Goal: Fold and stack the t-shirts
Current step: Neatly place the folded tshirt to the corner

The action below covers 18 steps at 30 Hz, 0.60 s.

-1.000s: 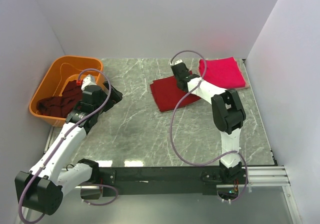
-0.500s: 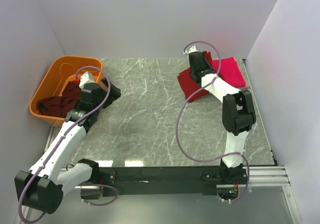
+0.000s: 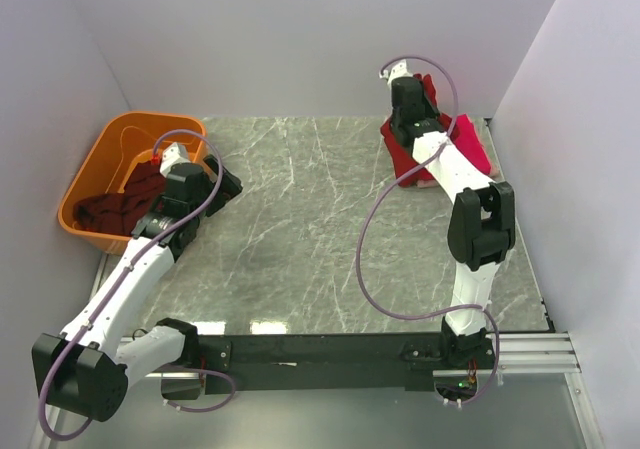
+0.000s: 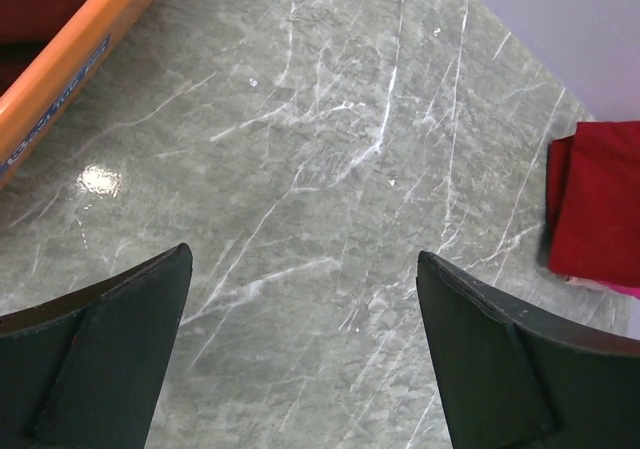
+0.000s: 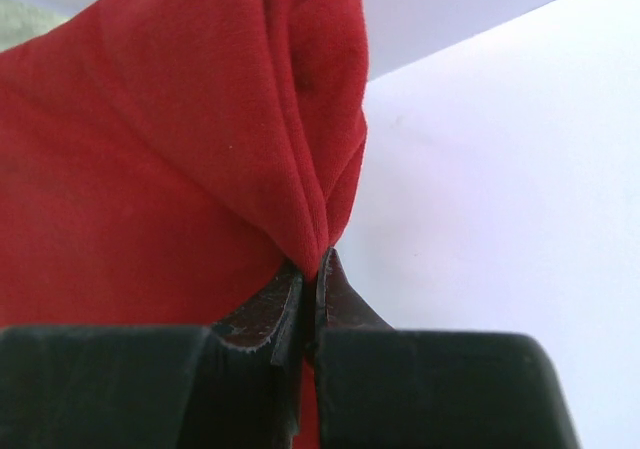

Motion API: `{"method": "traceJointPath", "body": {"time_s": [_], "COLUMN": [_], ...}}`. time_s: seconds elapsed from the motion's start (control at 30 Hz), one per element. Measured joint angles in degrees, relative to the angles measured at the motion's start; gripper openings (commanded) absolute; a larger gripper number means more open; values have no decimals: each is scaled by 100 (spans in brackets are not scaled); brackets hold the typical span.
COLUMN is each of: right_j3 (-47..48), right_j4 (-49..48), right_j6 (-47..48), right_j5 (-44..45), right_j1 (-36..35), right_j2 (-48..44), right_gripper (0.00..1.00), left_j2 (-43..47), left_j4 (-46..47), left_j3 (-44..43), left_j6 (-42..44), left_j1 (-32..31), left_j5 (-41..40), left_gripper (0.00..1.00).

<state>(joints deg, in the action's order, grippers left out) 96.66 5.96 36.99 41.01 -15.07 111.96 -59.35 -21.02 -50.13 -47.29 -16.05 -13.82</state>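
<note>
— What are you holding?
— My right gripper (image 5: 312, 269) is pinched tight on a fold of the dark red t-shirt (image 5: 180, 169), raised at the far right corner above the crimson-pink t-shirt (image 3: 474, 141). My left gripper (image 4: 303, 259) gapes wide and empty beside the orange tub (image 3: 88, 164), far left.
— How will it handle?
— Light and limp, I judge. It drapes, so a pinch at a folded edge suits it.

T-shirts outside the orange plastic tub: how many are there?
2. A dark red cloth t-shirt, pinched by the right pincer, hangs over a crimson-pink folded t-shirt at the far right. More may be hidden beneath.
</note>
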Motion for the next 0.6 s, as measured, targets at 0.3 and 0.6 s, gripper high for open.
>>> {"method": "traceJointPath", "body": {"time_s": [0.3,0.6], "right_j3": [778,1421], "right_j4": [780,1687], "right_j6": [-595,-1252], "right_j5": [-251,-520], "right_j1": [9,24], "right_j2": [2,2], "right_gripper": [0,0], "left_j2": [122,177], "left_j4": [-114,-118], "left_j3": [-2,-2], "left_j6": [-20,-28], "left_j1": [0,0], "left_j5": [-72,-109], "left_gripper": [99,100]}}
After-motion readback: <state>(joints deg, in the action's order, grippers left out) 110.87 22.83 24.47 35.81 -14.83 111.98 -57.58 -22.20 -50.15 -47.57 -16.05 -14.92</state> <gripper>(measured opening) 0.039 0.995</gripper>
